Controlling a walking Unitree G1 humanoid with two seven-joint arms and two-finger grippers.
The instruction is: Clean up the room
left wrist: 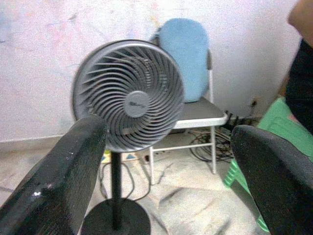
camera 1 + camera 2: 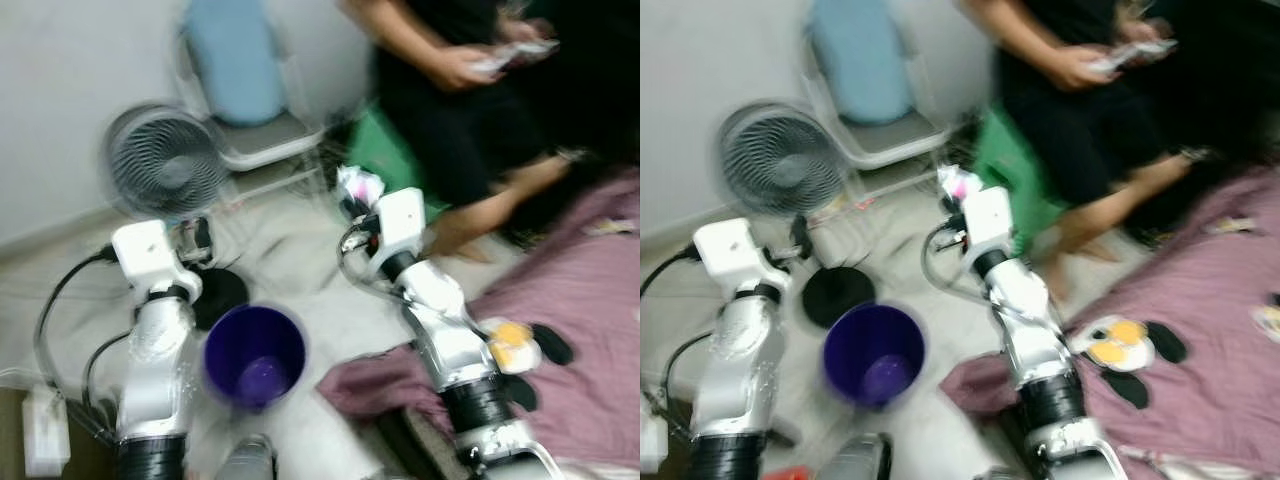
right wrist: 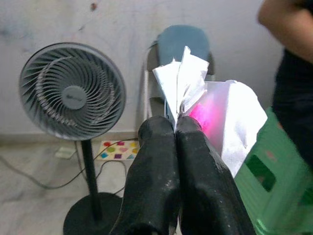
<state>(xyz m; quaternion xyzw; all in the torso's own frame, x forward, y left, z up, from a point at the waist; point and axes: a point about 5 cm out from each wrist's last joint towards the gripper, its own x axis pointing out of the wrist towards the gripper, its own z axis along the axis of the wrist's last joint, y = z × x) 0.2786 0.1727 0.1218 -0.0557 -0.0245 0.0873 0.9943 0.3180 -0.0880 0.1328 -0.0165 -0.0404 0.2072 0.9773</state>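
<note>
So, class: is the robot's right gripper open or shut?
Shut. The right gripper has its two black fingers pressed together, pinching a crumpled white-and-pink wrapper held up above the floor.

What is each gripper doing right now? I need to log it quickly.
Left gripper: open, holding nothing.
Right gripper: shut on a white and pink wrapper.

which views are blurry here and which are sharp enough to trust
Left eye and right eye views: motion-smeared throughout, so the purple bin and fan have soft edges. Left wrist view: fairly sharp on the fan, slight blur, with the left gripper fingers open. Right wrist view: clearest; right gripper pinches a white wrapper, whose pink part glares.
</note>
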